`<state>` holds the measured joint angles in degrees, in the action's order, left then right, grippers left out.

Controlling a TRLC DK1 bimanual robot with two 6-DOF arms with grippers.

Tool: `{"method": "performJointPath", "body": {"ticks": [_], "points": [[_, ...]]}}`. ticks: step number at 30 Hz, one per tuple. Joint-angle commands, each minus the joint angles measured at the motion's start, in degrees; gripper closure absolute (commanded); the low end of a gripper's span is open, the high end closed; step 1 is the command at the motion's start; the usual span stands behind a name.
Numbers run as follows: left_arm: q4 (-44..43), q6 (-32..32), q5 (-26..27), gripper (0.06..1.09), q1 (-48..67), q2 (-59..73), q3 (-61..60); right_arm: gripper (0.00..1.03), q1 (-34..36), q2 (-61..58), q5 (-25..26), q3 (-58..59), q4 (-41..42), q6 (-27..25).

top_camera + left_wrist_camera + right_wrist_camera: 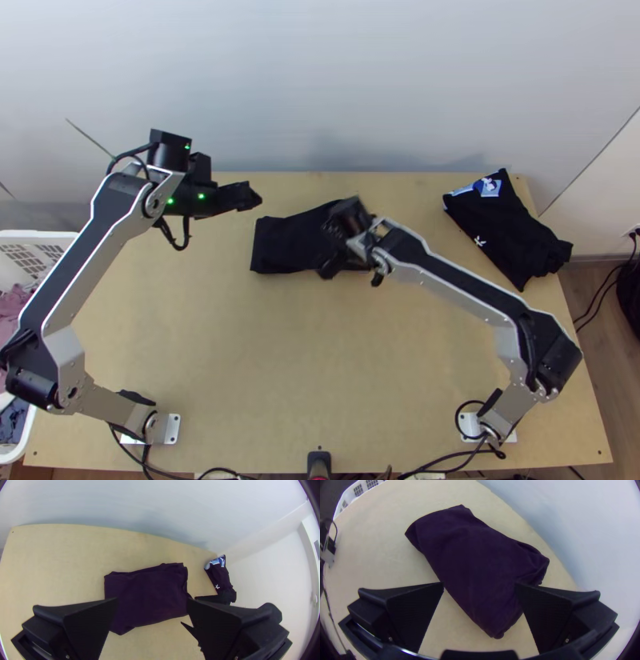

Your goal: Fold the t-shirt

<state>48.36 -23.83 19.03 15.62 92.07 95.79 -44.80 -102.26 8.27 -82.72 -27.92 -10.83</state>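
A black t-shirt (288,242) lies as a compact folded bundle towards the table's back, its right part hidden under my right gripper (334,254) in the top view. My left gripper (250,197) hangs to the left of and behind the shirt. In the left wrist view the shirt (150,595) lies beyond my left gripper (151,601), whose fingers stand wide open with no cloth between them. The right wrist view has the shirt (476,560) flat below my right gripper (479,585), also open. One corner of the bundle in that view looks bunched.
A second black garment with a blue-and-white print (512,228) lies bundled at the table's back right. A white basket (38,238) with clothes stands off the left edge. A wall rises behind the table.
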Motion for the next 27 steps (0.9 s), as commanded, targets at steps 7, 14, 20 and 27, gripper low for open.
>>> {"method": "performJointPath", "body": {"ticks": [7, 14, 20, 27], "points": [[-2.6, -0.4, -0.1, 0.11, -3.9, -4.1, -7.3, 0.04, -9.3, 0.8, 5.0, 15.8, 20.4, -22.0], [-4.6, -0.3, 0.0, 0.11, -5.5, -5.6, -11.0, 0.03, -9.5, -2.9, 6.2, 19.7, 32.7, -31.3], [-6.0, -0.1, 0.9, 0.11, -6.5, -6.6, -14.1, 0.03, -7.7, -8.0, 7.3, 20.0, 42.5, -38.1], [-7.2, -0.1, 2.3, 0.11, -7.7, -6.9, -14.8, 0.03, -6.6, -13.8, 9.7, 18.4, 49.3, -43.3]]}}
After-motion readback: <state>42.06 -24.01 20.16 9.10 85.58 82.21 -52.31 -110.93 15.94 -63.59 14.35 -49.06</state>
